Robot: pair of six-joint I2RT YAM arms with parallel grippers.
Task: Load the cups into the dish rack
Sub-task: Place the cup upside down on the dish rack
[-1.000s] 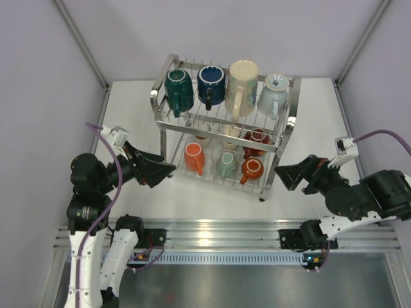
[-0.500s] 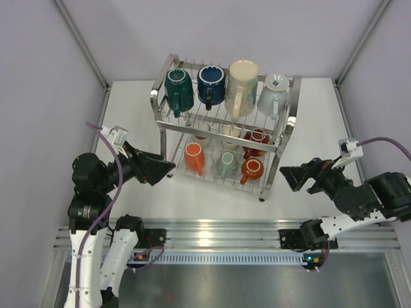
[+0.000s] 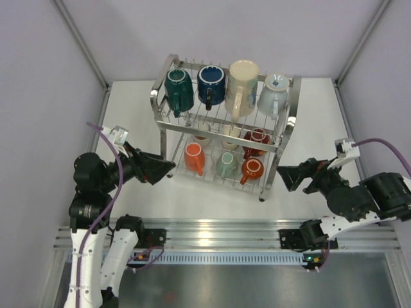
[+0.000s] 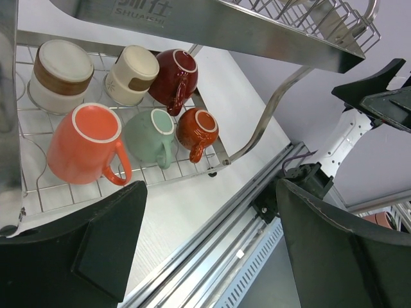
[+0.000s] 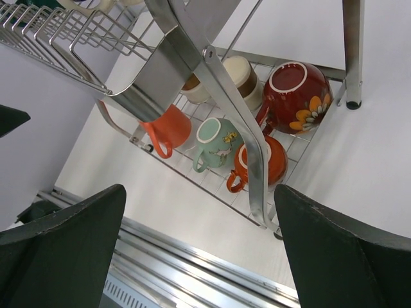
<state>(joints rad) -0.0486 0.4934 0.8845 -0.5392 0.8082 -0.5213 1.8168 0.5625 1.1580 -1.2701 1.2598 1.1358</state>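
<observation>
The cups [image 3: 194, 156] are held on both tiers of the dish rack [image 3: 287, 125]. The left gripper [image 3: 168, 168] and right gripper [image 3: 282, 174] are spread wide and empty, beside its near corners.

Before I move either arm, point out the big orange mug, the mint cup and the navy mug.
big orange mug [image 4: 67, 157]: left wrist view, side wall.
mint cup [image 4: 138, 136]: left wrist view, side wall.
navy mug [image 3: 210, 83]: top external view, rounded body.

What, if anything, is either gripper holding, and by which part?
Nothing: the left gripper and right gripper are both open and empty, beside the silver wire dish rack.
</observation>
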